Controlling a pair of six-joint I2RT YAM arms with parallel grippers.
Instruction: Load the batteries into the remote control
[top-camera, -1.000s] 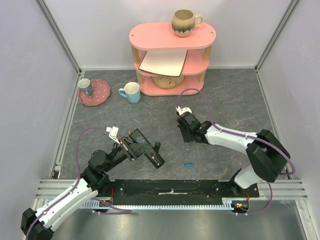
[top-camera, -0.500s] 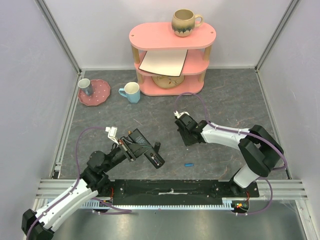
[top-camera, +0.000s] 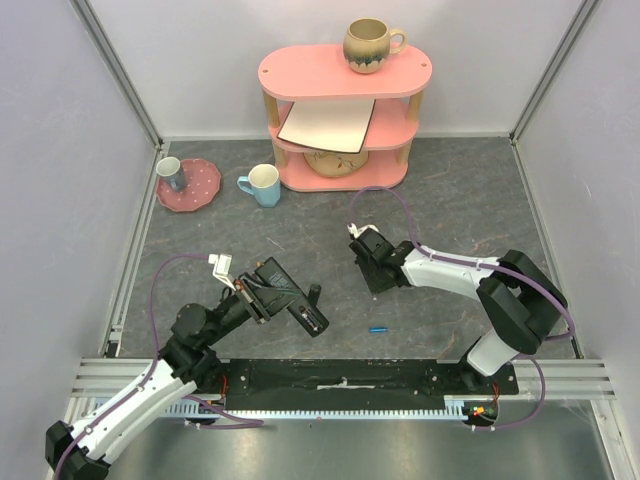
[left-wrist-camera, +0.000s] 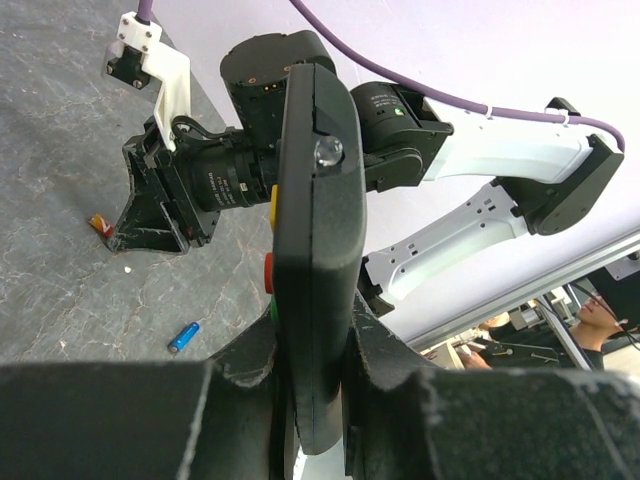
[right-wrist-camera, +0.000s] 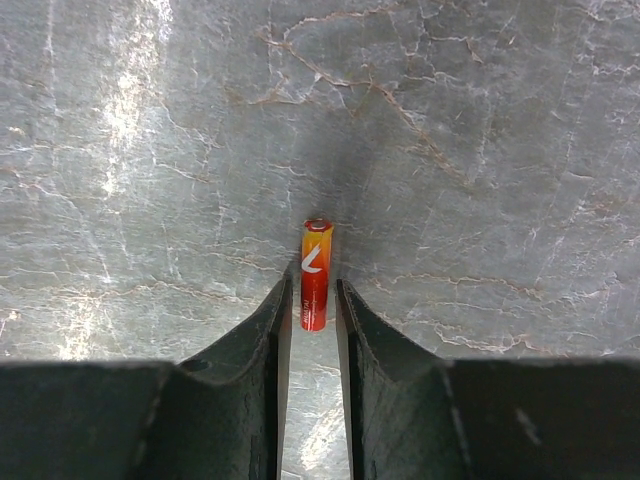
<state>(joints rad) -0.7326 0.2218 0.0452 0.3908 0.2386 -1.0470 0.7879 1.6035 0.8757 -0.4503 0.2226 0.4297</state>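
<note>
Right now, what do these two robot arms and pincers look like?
The left arm and right arm share white tubular links and black joints. A purple cable loops to each wrist beside a white bracket. Each ends in two tapered matte-black fingers.

Light: falling bright and even from overhead.
Glare: washing the tabletop (right-wrist-camera: 130, 110) at upper left.
Blur: softening near fingers (right-wrist-camera: 130, 420).
</note>
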